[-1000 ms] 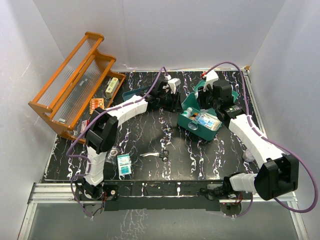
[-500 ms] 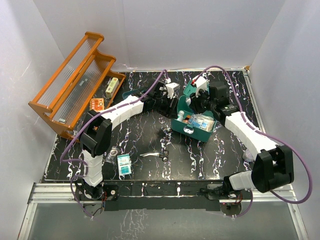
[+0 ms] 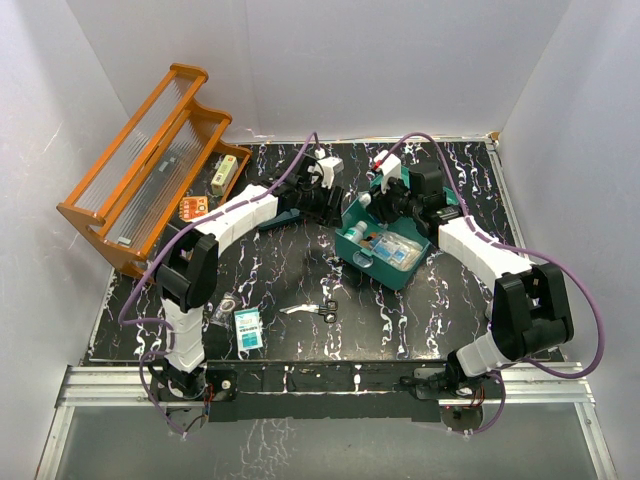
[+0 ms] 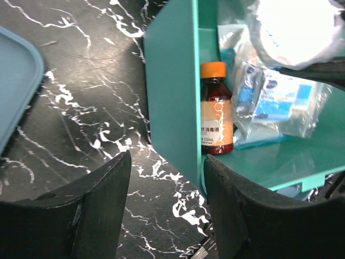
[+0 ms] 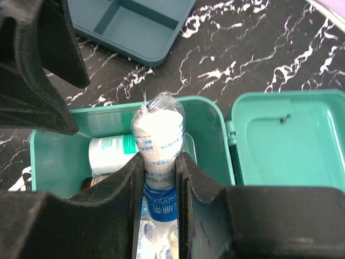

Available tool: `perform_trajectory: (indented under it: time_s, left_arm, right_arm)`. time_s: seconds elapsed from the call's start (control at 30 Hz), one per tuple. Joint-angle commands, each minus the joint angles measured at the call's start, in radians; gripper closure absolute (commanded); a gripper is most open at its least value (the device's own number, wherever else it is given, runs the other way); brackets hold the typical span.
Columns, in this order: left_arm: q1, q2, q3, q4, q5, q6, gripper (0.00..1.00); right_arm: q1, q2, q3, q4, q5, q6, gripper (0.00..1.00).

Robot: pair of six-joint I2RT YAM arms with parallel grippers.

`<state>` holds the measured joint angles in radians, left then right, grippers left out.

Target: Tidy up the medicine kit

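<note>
R pincer (image 5: 160, 162) pinching wrapped roll (image 5: 159, 124), blue label, over open medicine kit (image 5: 207, 140), L pincer (image 4: 166, 159) spread, bottle (image 4: 216, 118) marked 100mL

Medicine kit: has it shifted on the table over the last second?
Yes. The medicine kit has slid left, toward the orange rack, in the top view.

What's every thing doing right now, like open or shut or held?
medicine kit: open, lid lying back
left pincer: open, at the kit's side wall
right pincer: shut on the wrapped roll
wrapped roll: gripped, over the open kit
brown bottle: capped, inside the kit
dark tray: out on the table
</note>
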<state>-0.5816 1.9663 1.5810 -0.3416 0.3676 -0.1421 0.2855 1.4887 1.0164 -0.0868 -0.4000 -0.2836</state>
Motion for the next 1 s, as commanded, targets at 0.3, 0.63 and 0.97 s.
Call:
perform_trajectory:
  time_s: [0.3,0.63,0.97]
  left_arm:
    - [0.035,-0.058,0.071,-0.058,0.007,0.050,0.29]
    - [0.112,-0.193,-0.045,0.084,0.001,-0.087,0.19]
    - [0.157,-0.247,-0.131,0.121,-0.050,-0.138,0.19]
  right_arm:
    - [-0.002,-0.005,-0.076,0.161,-0.071,-0.030,0.89]
    - [-0.003,0.048,-0.128,0.336,-0.057,-0.051,0.90]
    - [0.006,0.113,-0.157,0.405,0.008,-0.076,0.90]
